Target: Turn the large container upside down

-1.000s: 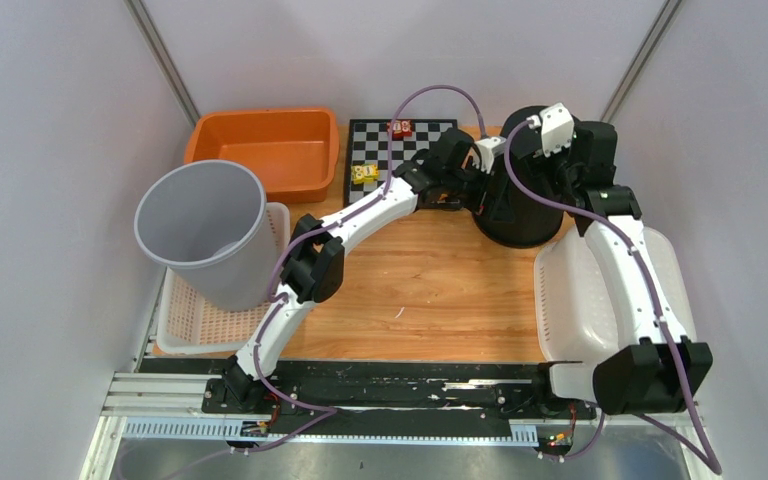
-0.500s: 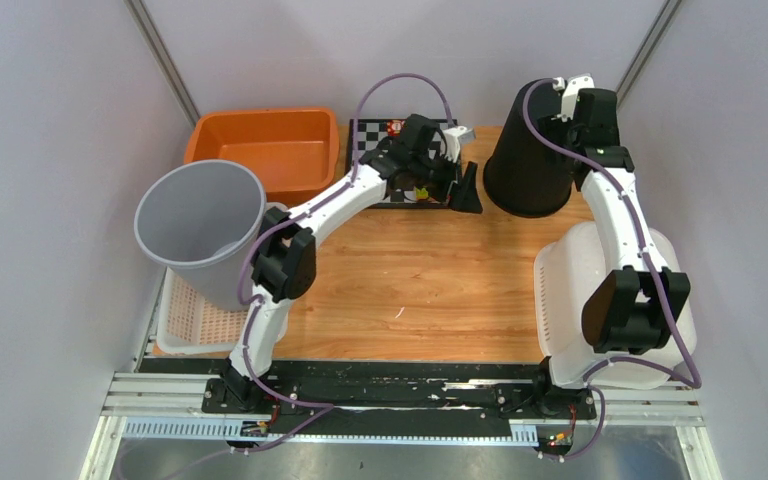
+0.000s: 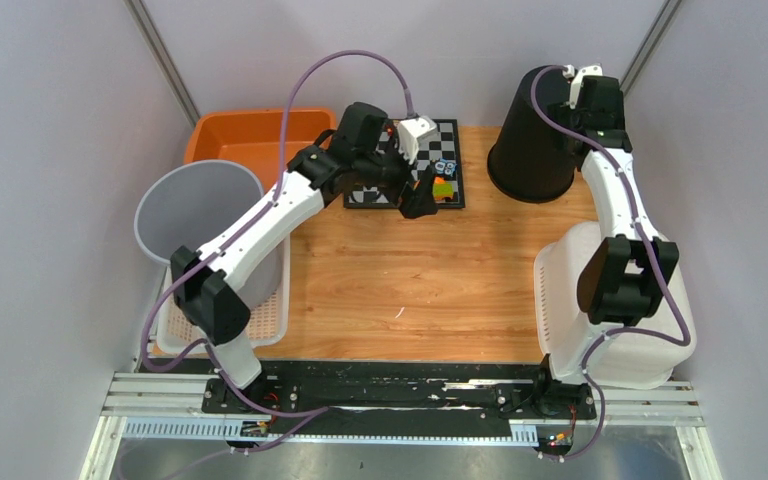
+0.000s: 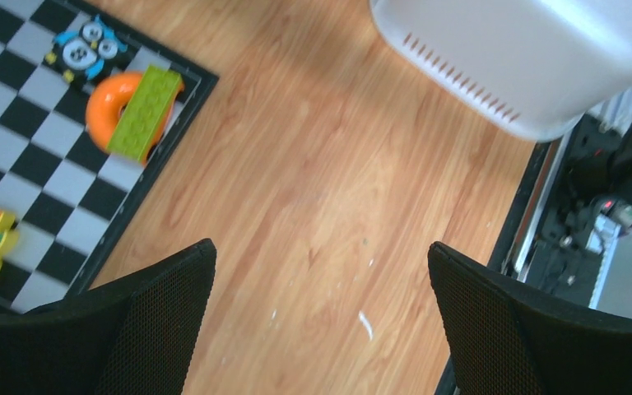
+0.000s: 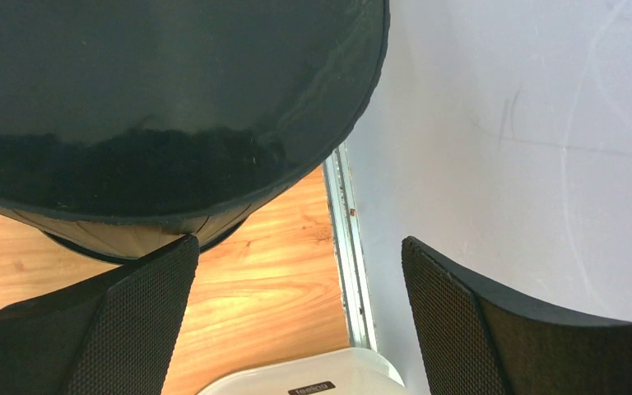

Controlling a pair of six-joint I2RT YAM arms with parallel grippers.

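Note:
The large black container (image 3: 532,140) stands upside down at the back right of the table, wide rim down and narrow base up. Its black base fills the top of the right wrist view (image 5: 173,82). My right gripper (image 3: 582,88) hovers beside the container's raised base, near the right wall, open and empty; its jaws stand wide apart in the right wrist view (image 5: 296,313). My left gripper (image 3: 418,200) is open and empty above the front edge of the checkerboard (image 3: 405,165), left of the container. In the left wrist view (image 4: 321,321) bare wood shows between its fingers.
A grey bin (image 3: 200,215) sits in a white basket (image 3: 185,330) at the left. An orange tub (image 3: 250,135) is behind it. An upturned white tub (image 3: 570,290) lies at the right. The checkerboard (image 4: 16,140) holds an orange ring with a green brick (image 4: 140,111) and other small toys.
The black container went from tilted between both grippers to standing upside down farther back right. My left gripper drew back left over the checkerboard. My right gripper moved back beside the container's base.

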